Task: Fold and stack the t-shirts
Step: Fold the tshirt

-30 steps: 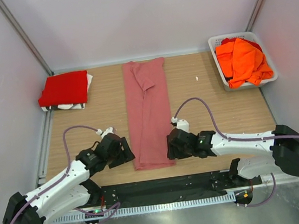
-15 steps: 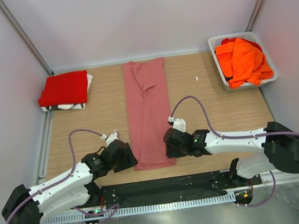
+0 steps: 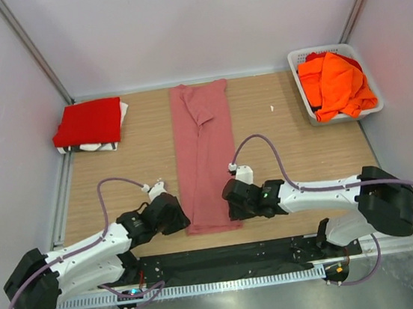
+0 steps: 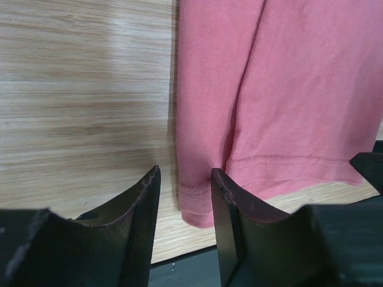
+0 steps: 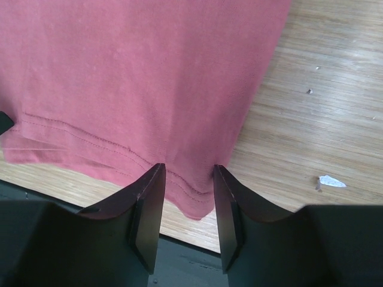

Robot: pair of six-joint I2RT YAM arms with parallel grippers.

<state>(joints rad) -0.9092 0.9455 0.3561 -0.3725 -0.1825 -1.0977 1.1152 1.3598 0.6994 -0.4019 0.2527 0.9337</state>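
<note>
Straddling pink tee (image 3: 206, 162) hem corners | L claw (image 4: 184, 174) part-open, nothing gripped | R claw (image 5: 187, 169) part-open, nothing gripped

Left claw (image 4: 184, 179), right claw (image 5: 188, 174) both low, facing inward, jaws parted (narrow gap).

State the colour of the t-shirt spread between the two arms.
Dusty rose-pink t-shirt, clearest from the top external view.

Robot lab test cell. Plain pale walls (image 3: 198, 27) and bare metal posts (image 3: 28, 48) box in a wood-grain table (image 3: 304, 150). Two arms (image 3: 324, 191) sit bolted to a black rail (image 3: 227, 257) at the near edge, with purple cables (image 3: 261, 139) looping loose.
</note>
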